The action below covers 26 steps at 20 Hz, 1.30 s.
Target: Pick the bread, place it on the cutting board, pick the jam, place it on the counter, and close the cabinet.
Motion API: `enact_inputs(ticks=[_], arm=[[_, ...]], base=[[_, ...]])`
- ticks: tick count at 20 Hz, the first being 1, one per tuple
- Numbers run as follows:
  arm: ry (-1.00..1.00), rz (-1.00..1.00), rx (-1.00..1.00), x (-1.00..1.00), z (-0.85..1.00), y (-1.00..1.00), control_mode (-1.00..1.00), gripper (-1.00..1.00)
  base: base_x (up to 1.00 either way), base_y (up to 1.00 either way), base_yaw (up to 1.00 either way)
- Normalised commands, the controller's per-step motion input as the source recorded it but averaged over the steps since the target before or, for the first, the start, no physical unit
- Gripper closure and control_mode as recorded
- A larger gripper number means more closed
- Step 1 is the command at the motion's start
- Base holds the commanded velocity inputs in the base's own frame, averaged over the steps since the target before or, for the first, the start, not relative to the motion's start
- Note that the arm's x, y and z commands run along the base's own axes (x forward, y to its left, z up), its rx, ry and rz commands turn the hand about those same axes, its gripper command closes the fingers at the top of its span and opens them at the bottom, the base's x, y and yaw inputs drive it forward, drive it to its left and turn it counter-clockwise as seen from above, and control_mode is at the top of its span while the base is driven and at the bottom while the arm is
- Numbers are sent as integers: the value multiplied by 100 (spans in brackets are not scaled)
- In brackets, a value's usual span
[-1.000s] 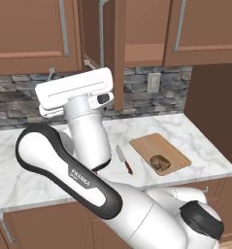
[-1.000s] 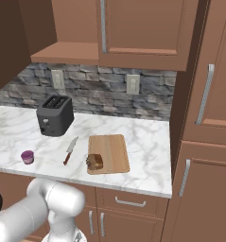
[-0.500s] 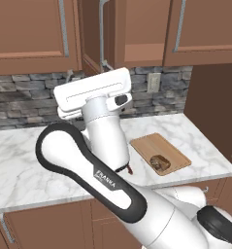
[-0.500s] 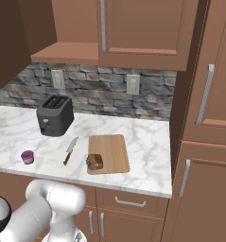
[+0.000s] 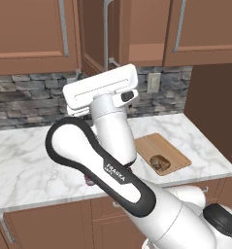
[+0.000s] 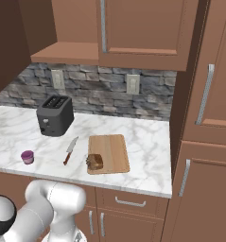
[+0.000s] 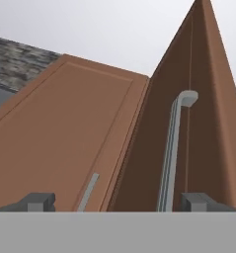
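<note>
The bread [image 6: 95, 161] is a dark-brown lump lying on the near left corner of the tan cutting board [image 6: 109, 146]; both also show to the right of my arm as bread [image 5: 159, 162] on cutting board [image 5: 168, 148]. The purple jam [image 6: 27, 156] stands on the white marble counter [image 6: 143, 142] near its front edge, left of a knife. The upper cabinet [image 5: 95, 39] has a door swung out, its silver handle [image 7: 171, 153] straight ahead of my gripper [image 7: 118, 202]. The gripper is open, holds nothing, and is raised in front of that door.
A dark toaster [image 6: 54, 115] stands at the back of the counter, with a knife [image 6: 70, 150] between jam and board. A tall cabinet [image 6: 206, 118] walls off the right end. Stone backsplash with outlets [image 6: 132, 83] runs behind.
My arm has swung right, and the hand now sits closer to the open cabinet door. Bread, jam and board have not moved.
</note>
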Motion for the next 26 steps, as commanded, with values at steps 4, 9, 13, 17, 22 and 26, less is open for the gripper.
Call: enact_inputs(ticks=[4, 9, 13, 17, 22, 26], arm=[[0, -10, 2, 0, 0, 0, -100, -100], [0, -11, 7, 0, 12, -10, -100, -100], [0, -10, 10, 0, 19, -21, -100, -100], [0, -11, 9, 0, 14, -18, -100, -100], [0, -10, 8, 0, 8, -17, -100, -100], [1, -8, 9, 0, 9, -19, -100, -100]], base=[[0, 0, 0], [0, 0, 0], [0, 0, 0], [0, 0, 0], [0, 0, 0], [0, 0, 0]])
